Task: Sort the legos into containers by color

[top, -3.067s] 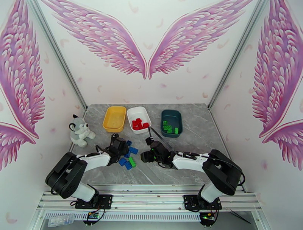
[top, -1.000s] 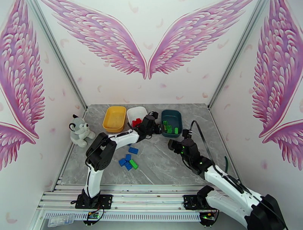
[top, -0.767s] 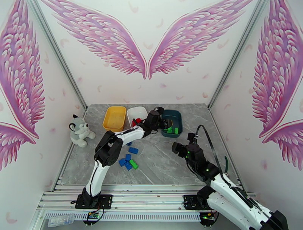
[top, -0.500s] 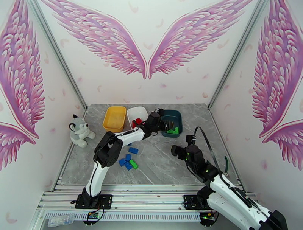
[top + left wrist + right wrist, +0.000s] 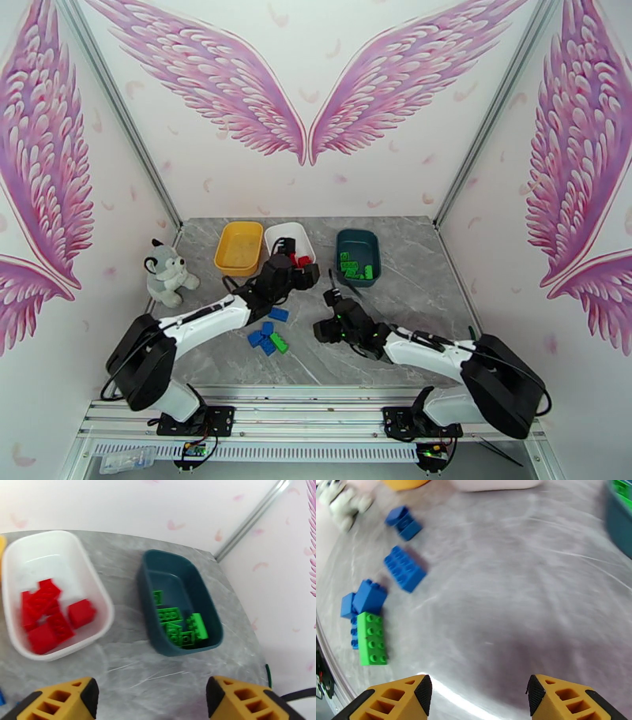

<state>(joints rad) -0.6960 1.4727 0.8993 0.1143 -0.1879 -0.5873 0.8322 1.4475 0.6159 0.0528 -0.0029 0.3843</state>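
Note:
Red legos (image 5: 47, 614) lie in the white container (image 5: 47, 555), and green legos (image 5: 179, 626) lie in the dark teal container (image 5: 148, 594). My left gripper (image 5: 152, 701) hangs open and empty just in front of these two; from above it (image 5: 304, 273) is at the white container's (image 5: 272, 237) near edge. Several blue legos (image 5: 405, 569) and one green lego (image 5: 372, 644) lie loose on the table. My right gripper (image 5: 478, 701) is open and empty over bare table to their right, and from above it (image 5: 324, 328) sits beside the loose pile (image 5: 268, 328). The yellow container (image 5: 238, 246) holds nothing.
A grey-white plush husky (image 5: 167, 272) sits at the table's left edge, left of the yellow container. The teal container (image 5: 378, 264) stands behind my right gripper. Both forearms reach toward the middle of the grey marble table (image 5: 411, 276).
My left gripper opened over the teal container and drew back toward the white one. My right arm swung in from the right and came down beside the loose legos.

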